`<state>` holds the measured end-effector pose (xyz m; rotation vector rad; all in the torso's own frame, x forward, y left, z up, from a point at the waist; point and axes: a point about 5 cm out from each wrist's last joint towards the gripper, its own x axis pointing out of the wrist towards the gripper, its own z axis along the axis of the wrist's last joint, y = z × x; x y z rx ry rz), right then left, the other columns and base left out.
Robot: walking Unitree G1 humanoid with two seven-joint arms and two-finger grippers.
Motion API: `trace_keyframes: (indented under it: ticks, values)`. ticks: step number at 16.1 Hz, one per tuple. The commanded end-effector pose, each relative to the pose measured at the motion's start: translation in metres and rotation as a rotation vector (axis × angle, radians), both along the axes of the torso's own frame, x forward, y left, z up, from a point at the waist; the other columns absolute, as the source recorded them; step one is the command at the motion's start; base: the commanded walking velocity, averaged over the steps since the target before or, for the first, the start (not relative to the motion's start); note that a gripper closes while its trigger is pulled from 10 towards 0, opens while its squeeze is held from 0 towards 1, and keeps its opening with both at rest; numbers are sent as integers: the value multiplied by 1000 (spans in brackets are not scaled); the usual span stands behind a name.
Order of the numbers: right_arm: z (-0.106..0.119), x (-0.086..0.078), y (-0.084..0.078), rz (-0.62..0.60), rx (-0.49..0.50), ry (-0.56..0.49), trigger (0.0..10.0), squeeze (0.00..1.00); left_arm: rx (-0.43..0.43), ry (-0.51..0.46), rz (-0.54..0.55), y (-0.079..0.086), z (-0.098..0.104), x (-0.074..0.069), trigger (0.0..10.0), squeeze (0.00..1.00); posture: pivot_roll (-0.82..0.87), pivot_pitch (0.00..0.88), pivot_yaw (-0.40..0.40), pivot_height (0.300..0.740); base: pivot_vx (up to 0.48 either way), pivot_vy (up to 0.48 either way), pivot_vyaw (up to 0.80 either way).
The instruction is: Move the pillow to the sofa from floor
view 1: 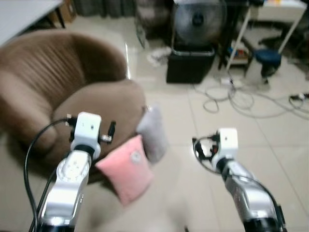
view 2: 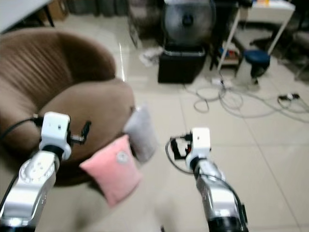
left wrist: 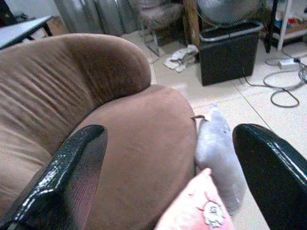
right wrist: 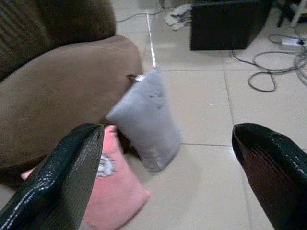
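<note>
A pink pillow (view 1: 128, 166) leans on the tiled floor against the front of the brown sofa (view 1: 58, 87). Just behind it a grey pillow (view 1: 152, 133) stands upright, also touching the sofa's seat edge. My left arm (view 1: 79, 154) is raised over the sofa's front, left of the pink pillow. Its gripper (left wrist: 169, 132) is open, fingers wide apart, with the sofa seat and both pillows ahead of it. My right arm (view 1: 229, 164) is held over bare floor to the right of the pillows. The right gripper (right wrist: 168, 129) is open and empty, facing the grey pillow (right wrist: 144, 120).
A black box (view 1: 190, 63) with a fan (view 1: 199, 19) on it stands beyond the sofa. Loose cables (view 1: 231, 96) lie on the tiles to its right, near a blue stool (view 1: 268, 57) and a white rack (view 1: 241, 34). Bare tiles (view 1: 203, 193) stretch before the pillows.
</note>
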<state>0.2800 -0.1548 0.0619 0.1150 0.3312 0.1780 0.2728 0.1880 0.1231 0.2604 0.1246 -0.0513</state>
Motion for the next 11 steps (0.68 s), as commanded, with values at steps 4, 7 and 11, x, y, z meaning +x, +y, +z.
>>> trace_keyframes:
  ticks: [4,7,11]
  values:
    - [5,0,2,1,6,-15,10000,0,18,7,-7,2,0,-1,10000,0,71,0,28,740,0,338,0]
    - [5,0,2,0,8,-16,10000,0,19,7,-11,1,0,-1,10000,0,71,0,28,740,0,336,-567]
    - [5,1,1,2,6,-17,10000,0,21,6,-13,0,0,0,10000,0,70,0,27,740,0,338,-675]
